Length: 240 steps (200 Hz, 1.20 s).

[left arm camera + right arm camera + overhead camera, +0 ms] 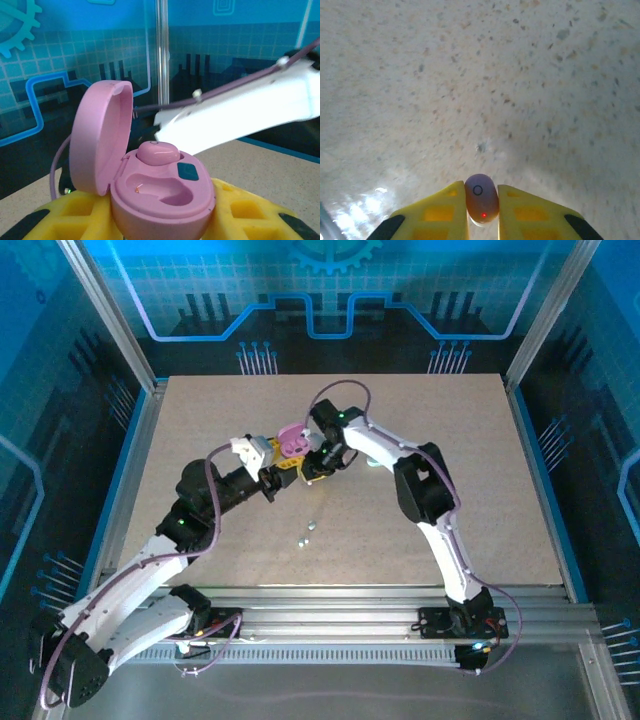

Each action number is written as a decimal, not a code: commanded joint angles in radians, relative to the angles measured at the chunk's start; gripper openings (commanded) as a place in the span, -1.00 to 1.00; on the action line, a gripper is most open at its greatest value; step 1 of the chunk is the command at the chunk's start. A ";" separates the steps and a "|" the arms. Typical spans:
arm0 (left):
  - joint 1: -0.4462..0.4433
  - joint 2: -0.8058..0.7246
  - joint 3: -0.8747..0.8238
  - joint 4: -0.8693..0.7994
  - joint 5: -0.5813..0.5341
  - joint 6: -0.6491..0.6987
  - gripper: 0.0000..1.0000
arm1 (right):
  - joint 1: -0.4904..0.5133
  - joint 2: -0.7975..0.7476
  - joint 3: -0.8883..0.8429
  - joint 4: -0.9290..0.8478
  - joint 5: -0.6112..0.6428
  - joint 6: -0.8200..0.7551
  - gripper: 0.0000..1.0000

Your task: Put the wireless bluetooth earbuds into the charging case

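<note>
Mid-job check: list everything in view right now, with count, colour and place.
charging case: one, pink, lid open, held by the left gripper
seated earbud: one, pink, in the case's far slot; near slot empty
held earbud: one, pinkish, red light lit, between the right gripper's fingers
loose pieces: two, pale, on the table nearer the arm bases
table: one, speckled beige
left gripper: yellow fingers, closed on the case
right gripper: yellow fingers, closed on an earbud

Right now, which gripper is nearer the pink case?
Left. The left gripper holds the open case between its fingers; the right gripper, shut on an earbud, hangs well below it.
</note>
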 commanded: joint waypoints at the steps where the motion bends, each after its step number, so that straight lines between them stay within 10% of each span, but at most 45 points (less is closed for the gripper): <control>1: 0.007 0.014 0.016 0.051 0.003 -0.020 -0.29 | -0.025 -0.164 -0.095 0.086 -0.008 0.053 -0.63; 120: -0.054 0.251 -0.034 0.329 -0.099 0.020 -0.30 | -0.141 -0.916 -0.521 0.115 0.076 0.222 -0.63; 240: -0.152 0.426 -0.020 0.493 -0.207 0.061 -0.29 | 0.004 -0.915 -0.405 0.141 0.074 0.302 -0.62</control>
